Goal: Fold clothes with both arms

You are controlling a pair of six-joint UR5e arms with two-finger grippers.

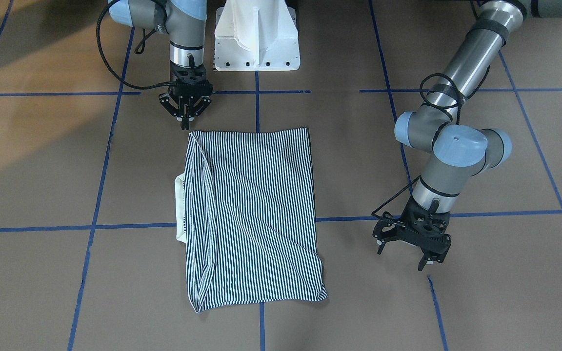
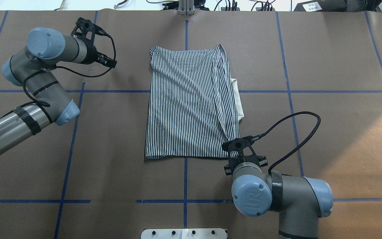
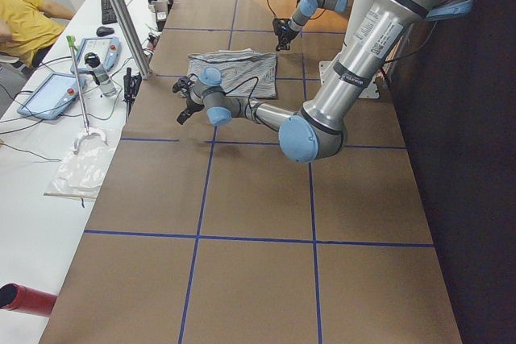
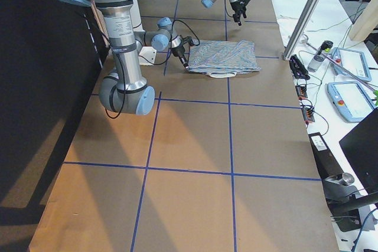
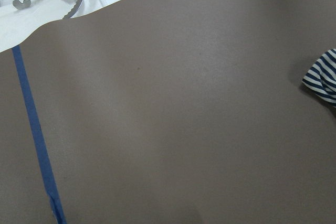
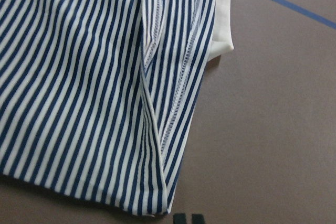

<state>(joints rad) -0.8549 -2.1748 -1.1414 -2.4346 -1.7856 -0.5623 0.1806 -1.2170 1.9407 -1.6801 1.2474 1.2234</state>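
Note:
The striped polo shirt [image 1: 254,214] lies folded into a rectangle at the table's middle [image 2: 191,103]. Its cream collar [image 1: 180,207] pokes out from one long side. My right gripper [image 1: 184,124] is shut, its tips pointing down just off the shirt's corner nearest the robot base, with nothing visibly held. In the right wrist view that corner [image 6: 157,203] lies directly in front of the fingertips [image 6: 181,219]. My left gripper [image 1: 403,256] hangs open over bare table, well off the shirt's other long side. The left wrist view catches only a shirt corner [image 5: 323,77].
The white pedestal base [image 1: 256,39] stands behind the shirt. Blue tape lines [image 2: 71,139] grid the brown table. A white side bench [image 3: 72,94] with tablets, tools and cables runs along the far edge, and a person in a yellow shirt [image 3: 24,14] sits there.

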